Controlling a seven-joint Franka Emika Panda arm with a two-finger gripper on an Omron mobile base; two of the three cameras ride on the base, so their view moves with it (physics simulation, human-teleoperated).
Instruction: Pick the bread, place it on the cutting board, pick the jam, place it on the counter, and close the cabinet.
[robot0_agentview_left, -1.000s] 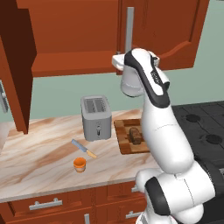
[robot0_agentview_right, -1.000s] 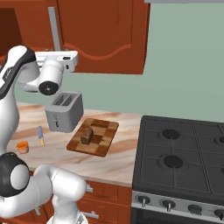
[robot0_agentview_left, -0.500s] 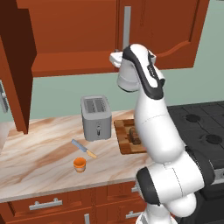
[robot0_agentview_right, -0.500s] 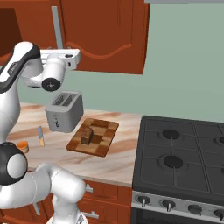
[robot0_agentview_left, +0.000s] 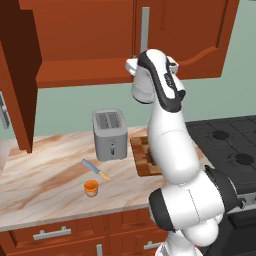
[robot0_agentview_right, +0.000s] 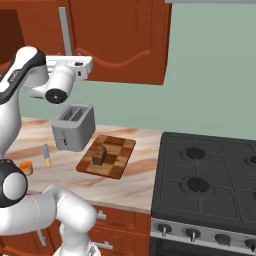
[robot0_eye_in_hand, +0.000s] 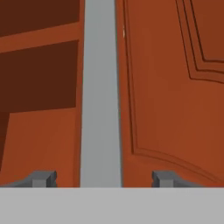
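Observation:
In the hand view my gripper (robot0_eye_in_hand: 103, 179) is open, one fingertip (robot0_eye_in_hand: 41, 178) on each side of the grey bar handle (robot0_eye_in_hand: 100, 92) of the cabinet's right door (robot0_eye_in_hand: 175, 87), with a gap on both sides. It sits at the handle's lower end (robot0_agentview_left: 145, 50), under the cabinet (robot0_agentview_left: 85, 45). The left door (robot0_agentview_left: 17, 80) hangs open. The bread (robot0_agentview_right: 99, 155) lies on the checkered cutting board (robot0_agentview_right: 112, 165). The jam (robot0_agentview_left: 90, 187) stands on the counter (robot0_agentview_left: 40, 180) in front of the toaster.
A silver toaster (robot0_agentview_left: 110, 135) stands at the back of the counter, left of the board. An orange-handled knife (robot0_agentview_left: 96, 170) lies between toaster and jam. A black stove (robot0_agentview_right: 210, 185) fills the right side. Drawers (robot0_agentview_left: 50, 232) run below the counter.
The arm's lower links have swung a little left while the hand stayed at the bottom of the door handle. Bread, jam and the left door have not moved, but the right door has swung slightly further shut.

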